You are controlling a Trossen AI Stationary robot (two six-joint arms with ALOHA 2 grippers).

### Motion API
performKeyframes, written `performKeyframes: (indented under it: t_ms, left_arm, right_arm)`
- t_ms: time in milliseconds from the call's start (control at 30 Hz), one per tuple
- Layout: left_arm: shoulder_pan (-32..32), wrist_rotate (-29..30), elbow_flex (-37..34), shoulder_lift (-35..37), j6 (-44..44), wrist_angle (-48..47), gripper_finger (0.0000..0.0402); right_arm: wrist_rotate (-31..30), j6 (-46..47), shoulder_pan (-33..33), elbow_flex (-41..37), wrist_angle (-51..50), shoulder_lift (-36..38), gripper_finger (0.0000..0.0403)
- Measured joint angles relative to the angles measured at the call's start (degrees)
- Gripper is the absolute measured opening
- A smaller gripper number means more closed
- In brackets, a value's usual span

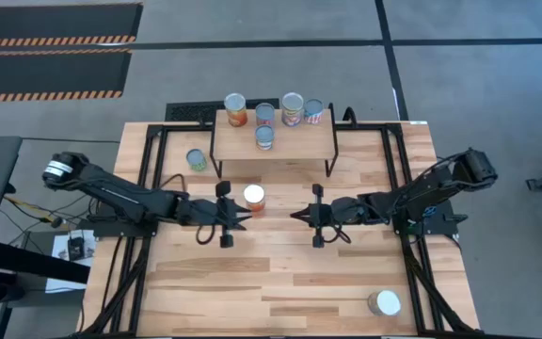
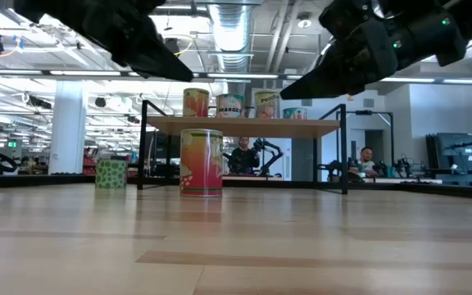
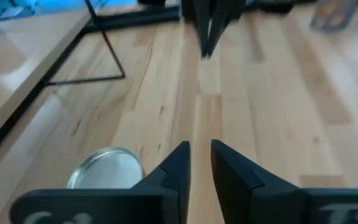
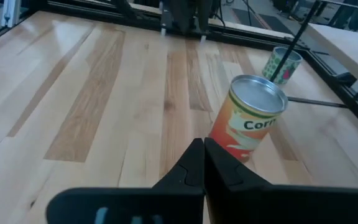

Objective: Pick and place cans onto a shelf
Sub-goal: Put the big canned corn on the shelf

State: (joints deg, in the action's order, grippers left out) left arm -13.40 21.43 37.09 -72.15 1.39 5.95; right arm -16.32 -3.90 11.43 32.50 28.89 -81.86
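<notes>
The shelf (image 1: 273,141) stands at the table's far middle on thin black legs and bears several cans, among them an orange one (image 1: 235,108) and a blue one (image 1: 264,137). An orange corn can (image 1: 254,199) stands upright on the table in front of the shelf, also seen in the right wrist view (image 4: 247,121). A green can (image 1: 196,159) stands left of the shelf. My left gripper (image 3: 199,149) hovers just near-left of the corn can, its fingers a narrow gap apart and holding nothing. My right gripper (image 4: 202,144) hovers to the can's right, shut and empty, pointing toward the left gripper.
Another can (image 1: 384,302) stands near the table's front right corner. Black frame rails (image 1: 149,169) run along the table's left and right sides. Bare wood lies between the two grippers and toward the near edge. People sit in the room beyond the table.
</notes>
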Motion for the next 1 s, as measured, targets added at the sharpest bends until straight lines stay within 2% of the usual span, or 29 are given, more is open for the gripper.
performKeyframes:
  t_ms: [267, 500, 667, 800, 867, 1000]
  left_arm:
    - [3.5, 5.9, 7.1, -10.7, -1.8, -6.0, 0.01]
    - [7.4, 6.3, 7.8, -15.1, -3.7, -7.1, 0.0106]
    - [8.5, 4.3, 8.0, -16.9, -5.1, -6.0, 0.0082]
    - [8.3, 2.2, 8.1, -16.6, -8.7, -6.0, 0.0025]
    - [7.8, 1.5, 8.6, -15.4, -9.7, -8.4, 0.0009]
    - [7.8, -0.2, 12.1, -11.1, -8.8, -17.2, 0.0002]
  right_arm:
    - [-0.4, 0.0, 1.4, -0.9, 0.2, 0.9, 0.0009]
    - [-2.7, -0.4, 3.0, -0.9, 0.9, 0.9, 0.0012]
    - [-3.4, -0.6, 3.9, -0.9, 0.9, 0.9, 0.001]
    - [-3.6, -0.6, 4.0, -0.9, 1.0, 0.9, 0.001]
    - [-3.6, -0.6, 4.0, -0.9, 1.2, 0.9, 0.0011]
    - [-3.6, -0.6, 4.0, -0.9, 1.5, 0.9, 0.0011]
